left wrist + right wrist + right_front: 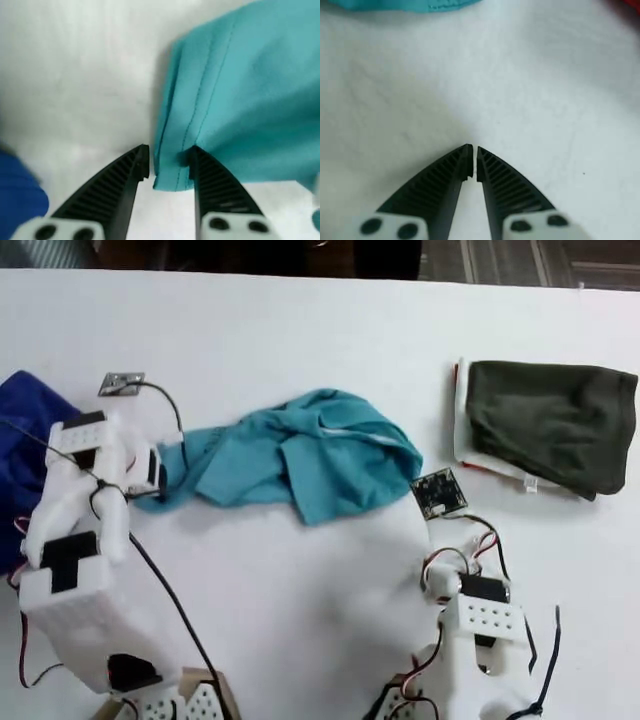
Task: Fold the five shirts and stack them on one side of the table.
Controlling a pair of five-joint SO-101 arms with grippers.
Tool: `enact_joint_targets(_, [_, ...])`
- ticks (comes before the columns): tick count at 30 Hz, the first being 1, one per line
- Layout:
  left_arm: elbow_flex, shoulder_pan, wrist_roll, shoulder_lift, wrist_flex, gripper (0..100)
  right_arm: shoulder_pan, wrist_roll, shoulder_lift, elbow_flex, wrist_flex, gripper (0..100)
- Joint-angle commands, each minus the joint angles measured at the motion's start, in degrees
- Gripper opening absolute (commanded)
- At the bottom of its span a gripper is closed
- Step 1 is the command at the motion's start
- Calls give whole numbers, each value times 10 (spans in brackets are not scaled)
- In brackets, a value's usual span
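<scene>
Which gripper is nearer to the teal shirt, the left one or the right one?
Left. The left gripper has a hemmed corner of the teal shirt between its fingers. The right gripper is shut over bare table, apart from the shirt's edge.

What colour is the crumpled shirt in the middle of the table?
Teal; the shirt shows best in the high view.

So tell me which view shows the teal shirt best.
The high view: the whole teal shirt lies crumpled mid-table there. The left wrist view gives one stitched edge up close; the right wrist view, a sliver of hem.
</scene>
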Motion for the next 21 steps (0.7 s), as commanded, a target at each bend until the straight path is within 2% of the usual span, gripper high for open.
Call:
enact_joint_targets(1, [-48, -4, -1, 34, 32, 155, -3, 4, -13, -2, -9, 21])
enact_joint_targets(7, [-67, -3, -1, 50, 47, 138, -3, 4, -13, -2, -9, 21])
enact_joint_targets(10, [-67, -2, 0, 50, 47, 16, -3, 4, -13, -2, -9, 21])
enact_joint_targets(21, [-71, -1, 3, 50, 46, 27, -3, 4, -13, -2, -9, 22])
